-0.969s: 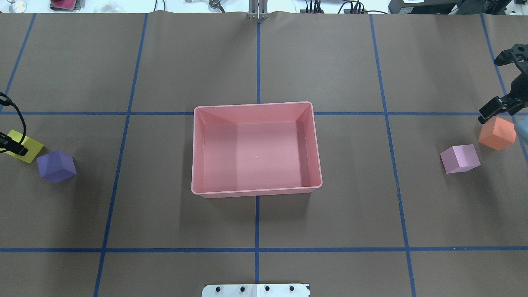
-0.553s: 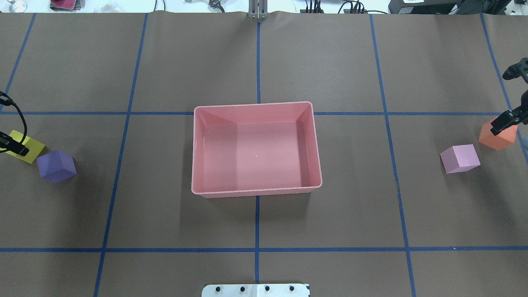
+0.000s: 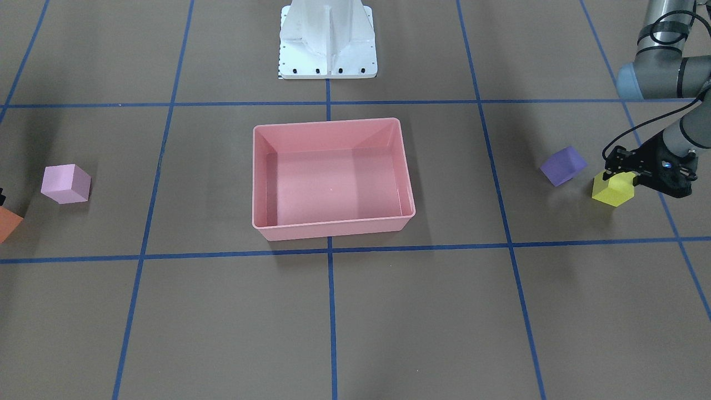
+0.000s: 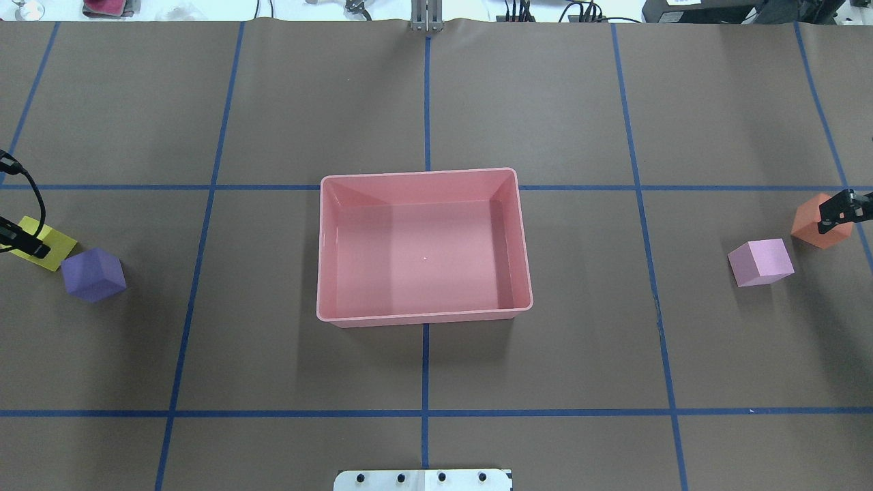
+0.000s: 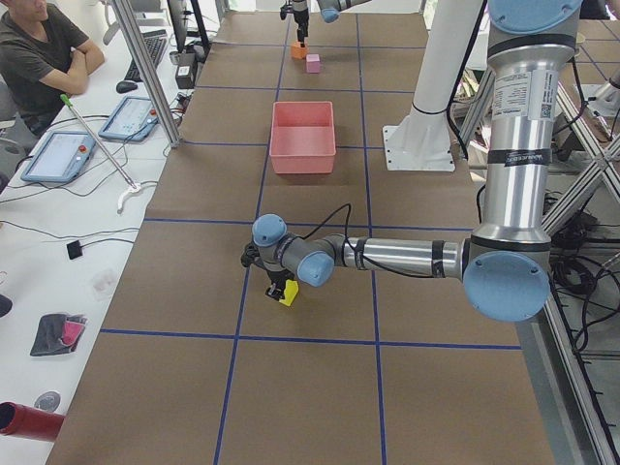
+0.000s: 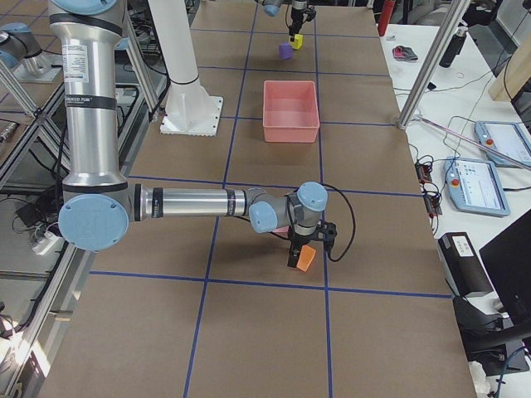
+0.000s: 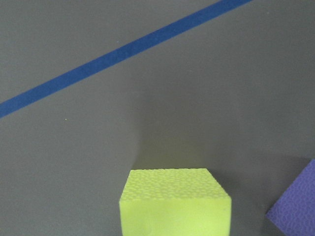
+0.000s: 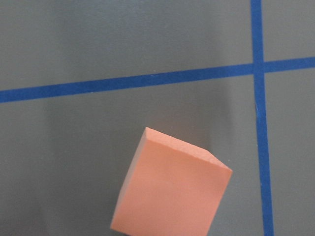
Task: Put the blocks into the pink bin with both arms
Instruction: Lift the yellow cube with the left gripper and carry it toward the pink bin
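Both grippers partly out of frame, left grip unreadable, right is open and empty.
Overhead: right gripper (image 4: 846, 206) is cut by the frame's right edge, only a black tip shows over the orange block (image 4: 808, 228). Left gripper (image 4: 24, 244) is cut by the frame's left edge and covers part of the yellow-green block (image 4: 60, 242). Front cam: orange block is cut by the edge to a corner. Wrist cams: no fingers in view. Yellow-green and orange blocks are cut by the bottom edge, purple block (image 7: 295, 209) shows a corner only. Can't tell whether the left gripper is clamped; right gripper isn't clamped.

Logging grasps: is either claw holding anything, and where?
Cannot tell for the left: left claw at the yellow-green cube, contact hidden. Right, no: right claw open at the orange cube, holding nothing.
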Available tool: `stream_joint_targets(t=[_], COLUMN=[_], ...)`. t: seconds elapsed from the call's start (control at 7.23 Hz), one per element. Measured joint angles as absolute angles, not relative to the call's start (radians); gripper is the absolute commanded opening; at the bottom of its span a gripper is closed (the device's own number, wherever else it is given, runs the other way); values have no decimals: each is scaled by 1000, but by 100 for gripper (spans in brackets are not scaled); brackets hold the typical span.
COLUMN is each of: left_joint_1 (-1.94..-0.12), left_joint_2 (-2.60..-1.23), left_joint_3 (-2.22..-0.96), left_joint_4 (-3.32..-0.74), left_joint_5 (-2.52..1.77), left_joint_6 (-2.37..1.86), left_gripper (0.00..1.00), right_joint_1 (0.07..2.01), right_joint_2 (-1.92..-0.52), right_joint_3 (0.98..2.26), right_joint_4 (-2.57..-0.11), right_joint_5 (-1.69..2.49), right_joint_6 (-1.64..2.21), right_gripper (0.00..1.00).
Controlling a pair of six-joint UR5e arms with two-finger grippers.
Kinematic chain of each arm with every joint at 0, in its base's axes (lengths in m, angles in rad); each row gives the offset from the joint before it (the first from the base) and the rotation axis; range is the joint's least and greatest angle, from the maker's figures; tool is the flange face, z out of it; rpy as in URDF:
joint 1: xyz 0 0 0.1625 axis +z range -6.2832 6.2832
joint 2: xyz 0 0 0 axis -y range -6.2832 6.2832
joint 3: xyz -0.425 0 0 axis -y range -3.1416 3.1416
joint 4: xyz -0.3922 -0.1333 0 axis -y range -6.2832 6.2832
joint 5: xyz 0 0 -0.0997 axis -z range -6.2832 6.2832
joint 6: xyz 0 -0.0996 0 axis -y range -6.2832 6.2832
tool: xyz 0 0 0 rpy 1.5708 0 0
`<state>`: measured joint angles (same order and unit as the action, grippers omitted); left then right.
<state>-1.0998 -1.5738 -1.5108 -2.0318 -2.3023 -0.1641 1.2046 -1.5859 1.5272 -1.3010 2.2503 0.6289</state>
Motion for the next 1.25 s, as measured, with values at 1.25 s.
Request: stream_joint_targets(t=[1.25], left_joint_1=[-1103], left_joint_2=[-1862], left_joint_3=[-1923], left_joint_4=[-1430], left_joint_5=[-2409], left_joint_6=[-458], left_gripper=[0], right_joint_1=[1203], right_joint_2=[-1526], right_joint_3=[1478], right_joint_4=[-1218], right_joint_5=[2248], right_joint_6=[840], right_gripper=[99])
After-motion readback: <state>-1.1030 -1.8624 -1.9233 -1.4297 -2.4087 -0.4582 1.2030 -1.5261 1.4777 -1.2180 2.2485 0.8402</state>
